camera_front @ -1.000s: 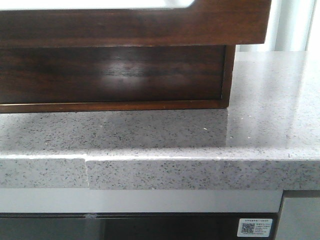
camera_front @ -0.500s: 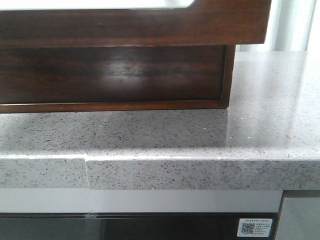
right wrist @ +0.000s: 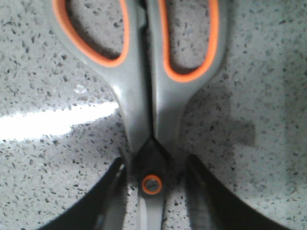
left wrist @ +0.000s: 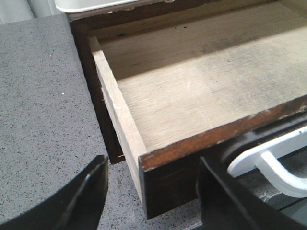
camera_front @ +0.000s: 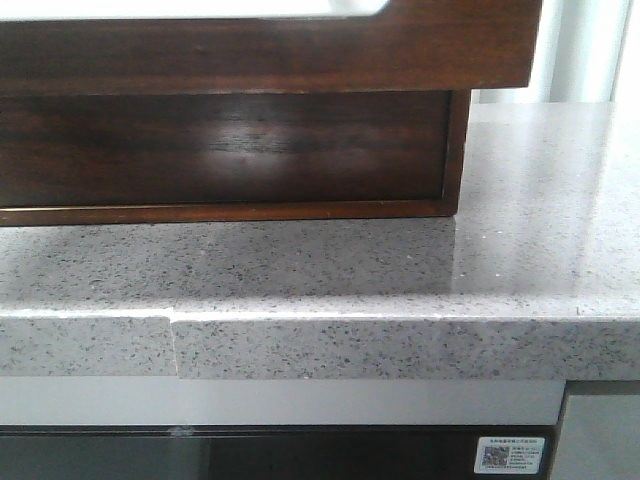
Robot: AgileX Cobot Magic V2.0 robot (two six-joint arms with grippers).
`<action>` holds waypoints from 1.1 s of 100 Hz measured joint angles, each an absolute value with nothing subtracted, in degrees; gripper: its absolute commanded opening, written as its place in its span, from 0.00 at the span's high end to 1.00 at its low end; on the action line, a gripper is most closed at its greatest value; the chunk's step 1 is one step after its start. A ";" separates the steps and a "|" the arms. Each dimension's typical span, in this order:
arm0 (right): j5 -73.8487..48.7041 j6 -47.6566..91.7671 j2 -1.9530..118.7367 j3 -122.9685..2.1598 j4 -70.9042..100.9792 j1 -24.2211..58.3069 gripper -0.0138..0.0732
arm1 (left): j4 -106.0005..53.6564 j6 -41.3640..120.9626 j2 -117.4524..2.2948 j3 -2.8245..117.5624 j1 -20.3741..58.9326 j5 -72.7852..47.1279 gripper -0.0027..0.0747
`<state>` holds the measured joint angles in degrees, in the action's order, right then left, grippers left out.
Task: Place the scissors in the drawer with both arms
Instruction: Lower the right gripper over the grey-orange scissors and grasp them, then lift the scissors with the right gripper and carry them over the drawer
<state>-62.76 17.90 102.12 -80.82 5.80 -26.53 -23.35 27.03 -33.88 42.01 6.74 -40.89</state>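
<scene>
**Drawer open, scissors about to be gripped**

Across the front views nothing shifts; the drawer (camera_front: pixel 230 60) juts out over the worktop (camera_front: pixel 400 270) exactly as a second ago, so the opening step looks finished. In the left wrist view we see its bare wooden floor, with our left gripper (left wrist: pixel 153 191) spread wide, astride the drawer's front corner and holding nothing. The scissors (right wrist: pixel 144 96) lie flat on the speckled worktop, blades closed. Our right gripper (right wrist: pixel 152 191) straddles them at the pivot screw, fingers close beside the shanks; we cannot tell whether they pinch yet. We judge the lift comes next.
</scene>
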 measured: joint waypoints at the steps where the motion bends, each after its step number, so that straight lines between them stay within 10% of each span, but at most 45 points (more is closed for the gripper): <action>1: -62.76 17.90 102.12 -80.82 5.80 -26.53 0.70 | -23.35 27.03 -33.88 42.01 6.74 -40.89 0.47; 110: -69.32 20.48 95.20 -93.16 7.29 -19.11 0.88 | -23.25 26.90 -33.88 42.01 6.88 -40.80 0.47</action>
